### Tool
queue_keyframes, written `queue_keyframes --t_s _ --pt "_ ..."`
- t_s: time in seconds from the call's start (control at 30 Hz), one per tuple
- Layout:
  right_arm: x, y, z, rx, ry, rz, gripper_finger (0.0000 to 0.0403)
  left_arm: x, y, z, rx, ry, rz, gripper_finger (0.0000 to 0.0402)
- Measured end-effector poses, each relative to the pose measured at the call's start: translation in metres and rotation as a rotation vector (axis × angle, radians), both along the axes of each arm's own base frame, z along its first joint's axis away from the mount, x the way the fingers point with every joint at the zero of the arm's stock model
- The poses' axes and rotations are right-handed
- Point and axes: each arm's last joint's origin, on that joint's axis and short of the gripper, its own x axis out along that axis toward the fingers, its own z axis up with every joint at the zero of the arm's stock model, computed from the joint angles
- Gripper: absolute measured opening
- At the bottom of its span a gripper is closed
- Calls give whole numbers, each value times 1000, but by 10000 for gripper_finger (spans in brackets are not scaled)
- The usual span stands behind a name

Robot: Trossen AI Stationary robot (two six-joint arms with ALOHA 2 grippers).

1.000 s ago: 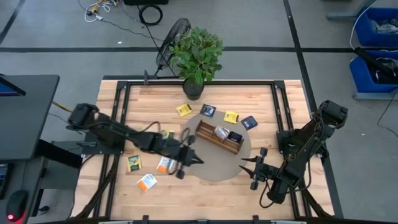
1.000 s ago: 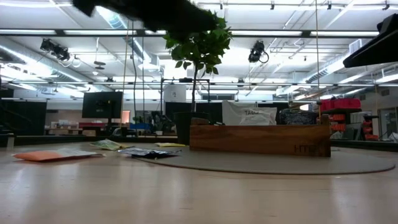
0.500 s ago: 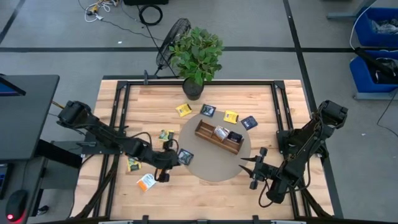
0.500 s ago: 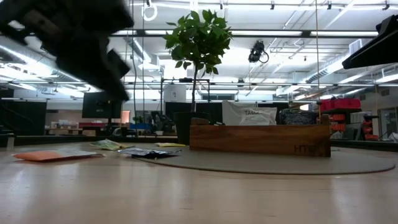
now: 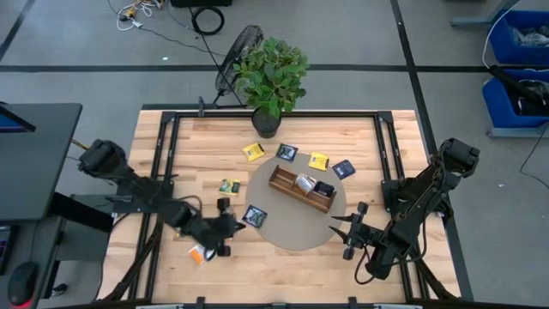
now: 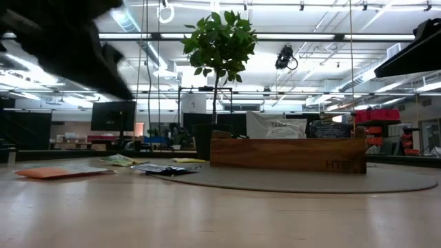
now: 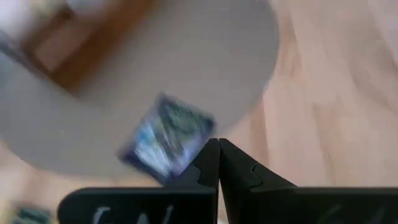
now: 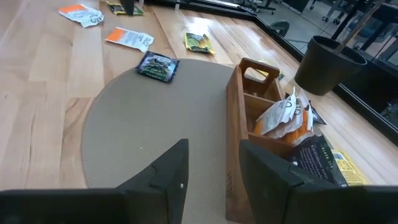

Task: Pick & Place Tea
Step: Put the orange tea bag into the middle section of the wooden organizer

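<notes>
The left end effector (image 5: 225,232) hovers over the bench (image 5: 283,257) with fingers pressed together, empty; a dark blue tea packet (image 5: 255,215) lies just beside it on the round mat's (image 5: 296,236) edge; the right end effector (image 5: 352,233) waits partly open.

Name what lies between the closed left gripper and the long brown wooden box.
In the high view, one dark blue square tea packet lies on the round grey mat, between the left gripper and the wooden box.
</notes>
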Motion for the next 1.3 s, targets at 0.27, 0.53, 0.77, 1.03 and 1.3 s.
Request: queue_keyframes --t_s 0.27,0.53,0.77,1.03,1.3 --pt "0 0 0 11 14 7 149 -30 -27 20 184 -211 27 7" --pt "1 -1 0 10 14 1 149 -23 -15 16 29 -394 -132 12" --pt "1 0 0 17 14 1 149 -40 29 -4 -154 -458 -183 12" --pt "3 -2 -1 15 21 -7 149 -59 61 -14 -524 -375 128 14" --pt "6 -4 0 23 16 -20 149 -68 72 -39 -641 -125 350 27"
